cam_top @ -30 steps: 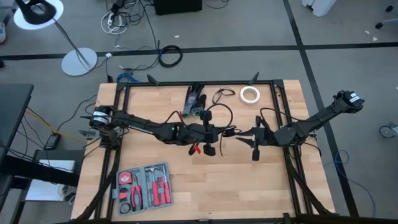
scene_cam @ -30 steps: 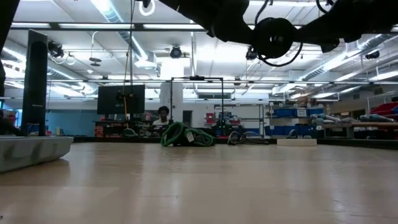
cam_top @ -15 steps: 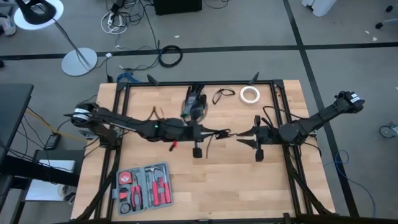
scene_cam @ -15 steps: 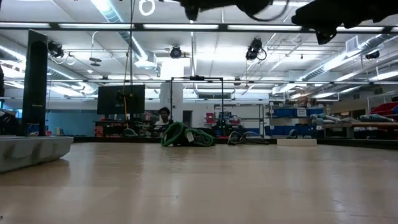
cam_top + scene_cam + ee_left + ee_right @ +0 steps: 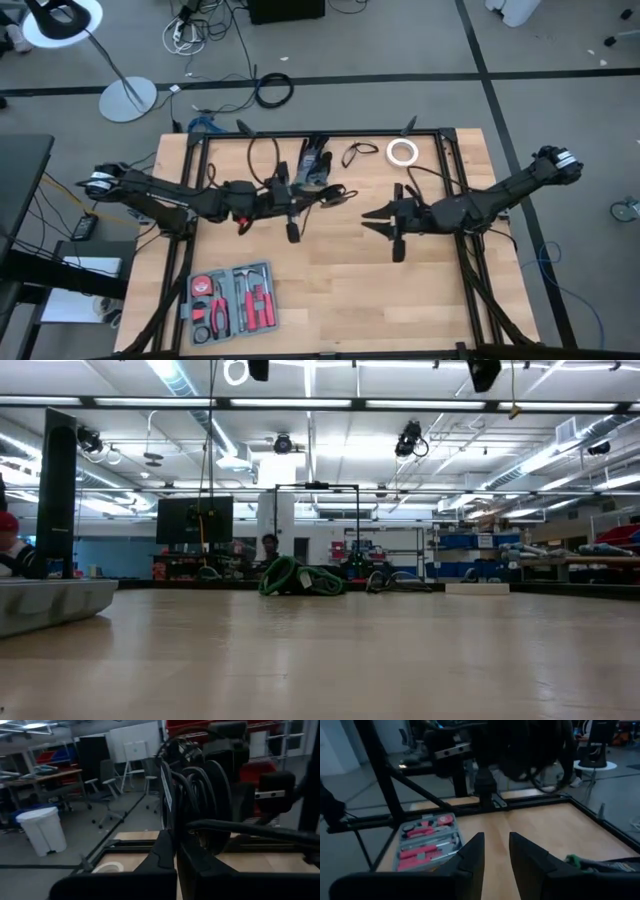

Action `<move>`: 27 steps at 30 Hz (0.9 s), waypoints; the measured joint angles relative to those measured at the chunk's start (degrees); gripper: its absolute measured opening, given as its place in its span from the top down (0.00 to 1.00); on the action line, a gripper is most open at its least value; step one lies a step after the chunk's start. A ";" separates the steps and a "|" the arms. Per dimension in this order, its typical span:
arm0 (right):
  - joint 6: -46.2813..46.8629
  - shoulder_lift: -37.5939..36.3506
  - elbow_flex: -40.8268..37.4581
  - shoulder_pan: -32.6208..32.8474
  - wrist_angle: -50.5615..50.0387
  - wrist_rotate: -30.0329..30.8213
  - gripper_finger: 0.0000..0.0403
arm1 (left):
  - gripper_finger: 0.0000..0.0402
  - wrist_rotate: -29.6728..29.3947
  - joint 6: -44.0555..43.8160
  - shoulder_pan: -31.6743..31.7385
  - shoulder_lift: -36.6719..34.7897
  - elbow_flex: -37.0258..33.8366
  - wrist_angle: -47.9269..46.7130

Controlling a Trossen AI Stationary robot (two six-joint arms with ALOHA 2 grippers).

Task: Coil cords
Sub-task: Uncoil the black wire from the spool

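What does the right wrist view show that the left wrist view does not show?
Only the right wrist view shows the tool case with red-handled tools and the right end effector, open and empty above the table. Only the left wrist view shows the white tape roll, a white bin on the floor, and the left end effector shut on the coiled cord. Both views share the wooden table and the black frame around it.

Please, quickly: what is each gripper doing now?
Left gripper: closed on the coiled cord.
Right gripper: open, holding nothing.
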 joint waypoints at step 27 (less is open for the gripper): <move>-5.44 9.09 2.63 -4.59 -1.56 -2.24 0.78 | 1.00 4.92 -0.26 1.98 7.90 0.07 -2.17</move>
